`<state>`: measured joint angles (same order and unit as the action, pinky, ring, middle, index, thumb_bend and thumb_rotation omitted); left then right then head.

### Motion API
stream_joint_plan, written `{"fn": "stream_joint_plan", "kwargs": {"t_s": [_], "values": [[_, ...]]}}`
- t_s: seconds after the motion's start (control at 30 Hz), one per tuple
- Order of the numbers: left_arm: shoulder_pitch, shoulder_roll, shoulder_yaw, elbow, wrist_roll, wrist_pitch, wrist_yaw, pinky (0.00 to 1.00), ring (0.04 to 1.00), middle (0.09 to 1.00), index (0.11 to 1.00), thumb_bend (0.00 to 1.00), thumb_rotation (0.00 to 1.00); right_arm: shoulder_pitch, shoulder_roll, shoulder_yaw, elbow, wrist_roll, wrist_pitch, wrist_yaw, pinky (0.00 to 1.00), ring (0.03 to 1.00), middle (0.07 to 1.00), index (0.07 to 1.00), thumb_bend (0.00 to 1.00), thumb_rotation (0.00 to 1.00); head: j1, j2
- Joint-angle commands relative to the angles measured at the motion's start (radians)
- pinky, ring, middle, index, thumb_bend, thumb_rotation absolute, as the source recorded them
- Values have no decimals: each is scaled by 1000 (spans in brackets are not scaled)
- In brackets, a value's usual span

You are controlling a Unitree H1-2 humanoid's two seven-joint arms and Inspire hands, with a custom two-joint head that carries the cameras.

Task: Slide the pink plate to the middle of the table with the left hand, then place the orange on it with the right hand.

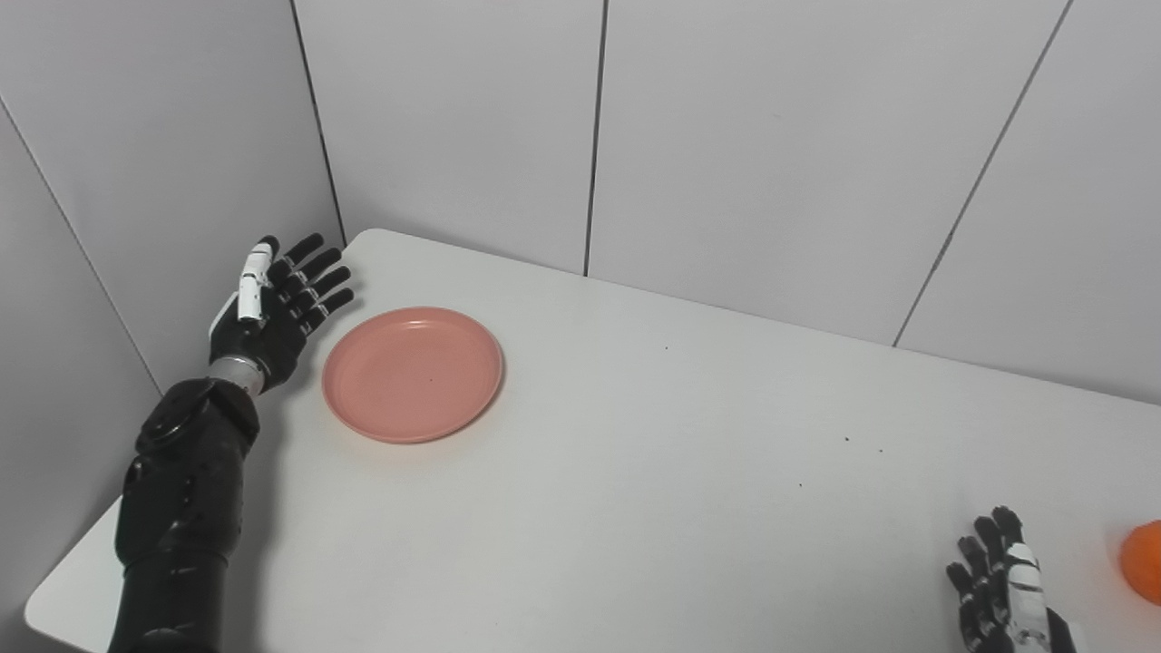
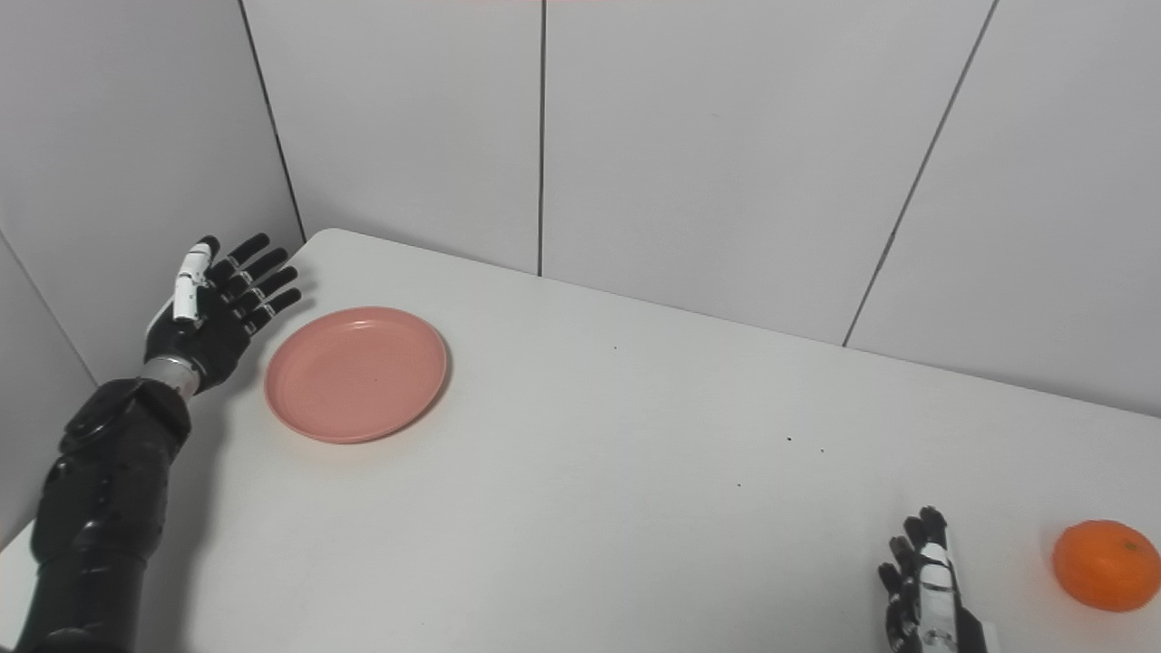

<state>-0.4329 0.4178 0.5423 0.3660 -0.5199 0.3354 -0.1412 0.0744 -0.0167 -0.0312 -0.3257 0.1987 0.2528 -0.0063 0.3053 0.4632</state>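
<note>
A pink plate (image 1: 413,373) lies flat near the table's far left corner. My left hand (image 1: 277,308) is open just left of it, fingers stretched out and apart, a small gap from the plate's rim. The orange (image 2: 1106,564) rests at the right edge of the table, near the front. My right hand (image 2: 923,589) is low at the bottom of the picture, left of the orange and apart from it, fingers spread and holding nothing.
The white table (image 1: 689,472) has a rounded far left corner (image 1: 372,238) close to grey wall panels (image 1: 453,118) on the left and back. A few small dark specks (image 1: 846,440) mark the tabletop.
</note>
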Motion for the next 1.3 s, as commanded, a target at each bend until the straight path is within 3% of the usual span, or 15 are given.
{"fn": "stream_joint_plan", "kwargs": {"t_s": [0.0,0.37,0.6,0.7,1.27], "values": [[-19,34,-5,-2,-5,-57,-31,794,816,817,805,264,1000,-12,-2,-4,-39,5,-12,11,1000,1000,1000,1000,101,1000,1,1],[-7,28,-25,58,6,-82,-40,820,829,833,823,270,1000,-10,2,-4,-50,10,1,8,1000,1000,1000,1000,108,1000,-1,5],[-9,28,-38,129,-3,-121,-81,829,842,847,841,254,1000,-13,1,-2,-46,3,-9,8,1000,1000,1000,1000,97,1000,-2,7],[-15,19,-45,147,8,-132,-66,809,825,831,827,272,1000,-14,-1,-1,-47,-1,-5,7,1000,1000,1000,1000,94,1000,-2,7],[-34,5,-78,239,-5,-183,-114,770,797,806,801,296,1000,-17,-2,-4,-51,2,4,4,1000,1000,1000,1000,100,1000,-4,6]]}}
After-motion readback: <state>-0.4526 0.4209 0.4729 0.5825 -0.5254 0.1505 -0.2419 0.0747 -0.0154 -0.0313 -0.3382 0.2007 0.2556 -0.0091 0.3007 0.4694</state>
